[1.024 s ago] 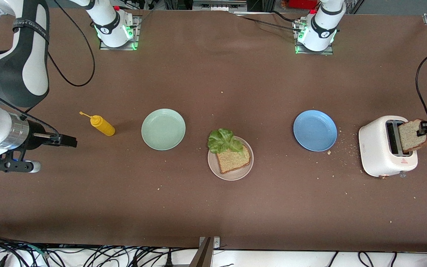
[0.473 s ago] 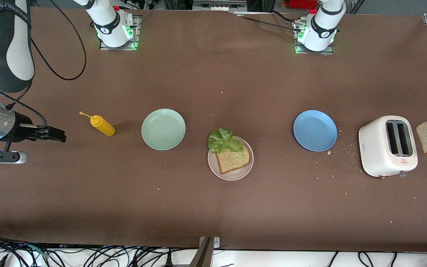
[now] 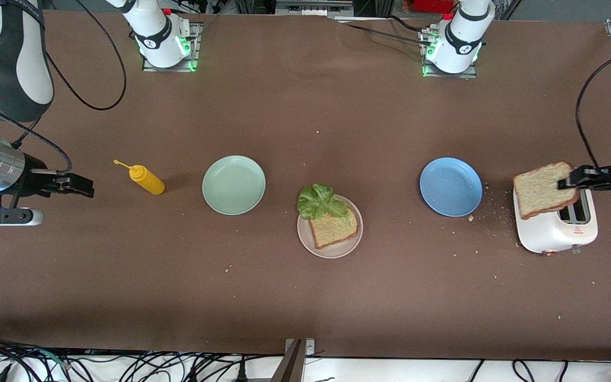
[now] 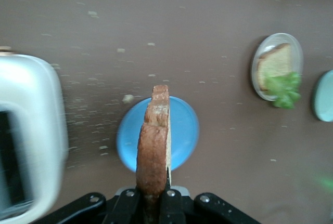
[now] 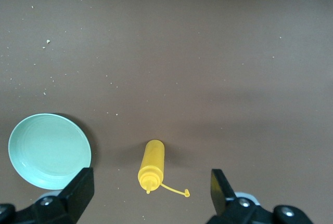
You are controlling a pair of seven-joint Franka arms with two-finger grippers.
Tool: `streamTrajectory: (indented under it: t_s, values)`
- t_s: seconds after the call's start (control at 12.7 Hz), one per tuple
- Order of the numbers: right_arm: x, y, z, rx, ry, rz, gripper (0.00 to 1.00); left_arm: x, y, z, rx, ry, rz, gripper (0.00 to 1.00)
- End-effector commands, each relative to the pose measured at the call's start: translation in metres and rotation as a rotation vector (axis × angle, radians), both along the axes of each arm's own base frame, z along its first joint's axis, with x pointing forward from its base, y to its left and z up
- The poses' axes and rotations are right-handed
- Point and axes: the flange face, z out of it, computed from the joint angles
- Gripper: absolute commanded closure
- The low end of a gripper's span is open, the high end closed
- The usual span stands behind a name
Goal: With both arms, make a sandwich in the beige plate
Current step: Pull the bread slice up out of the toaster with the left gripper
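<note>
Front view showed your left gripper (image 3: 564, 183) pinching a bread slice (image 3: 545, 189) by its edge, up in the air over the toaster (image 3: 555, 229) at the left arm's end of the table. Your beige plate (image 3: 330, 248) sat mid-table with one slice (image 3: 334, 229) and lettuce (image 3: 319, 201) on it. Your right gripper (image 3: 87, 187) waited with fingers spread, over bare table beside the mustard bottle (image 3: 146, 179).

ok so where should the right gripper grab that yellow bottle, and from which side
Probably the bottle body, mid-length, coming straight down from above. It stands upright beside the mint plate, so the round body gives two opposite sides to pinch; the thin nozzle does not. The right gripper, open, hangs at the right arm's end of the table.
</note>
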Motion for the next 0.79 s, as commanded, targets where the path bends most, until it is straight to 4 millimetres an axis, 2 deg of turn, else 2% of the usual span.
streamTrajectory:
  t_s: [0.0,0.24,0.32,0.47,0.71]
  values:
    - [-0.006,-0.002,0.001,-0.006,-0.006,0.005,0.01,0.02,-0.069,-0.044,-0.152,0.07,-0.041,1.0]
    - [-0.006,-0.012,0.001,-0.008,-0.008,-0.008,0.01,0.031,-0.165,-0.084,-0.302,0.126,-0.09,1.0]
    - [-0.005,-0.018,0.002,-0.011,-0.008,-0.02,0.01,0.036,-0.183,-0.098,-0.339,0.123,-0.073,1.0]
    - [-0.005,-0.029,0.001,-0.015,-0.009,-0.038,0.01,0.04,-0.249,-0.118,-0.374,0.098,-0.056,1.0]
    - [-0.005,-0.038,0.002,-0.017,-0.01,-0.059,0.0,0.043,-0.312,-0.138,-0.358,0.129,0.127,1.0]
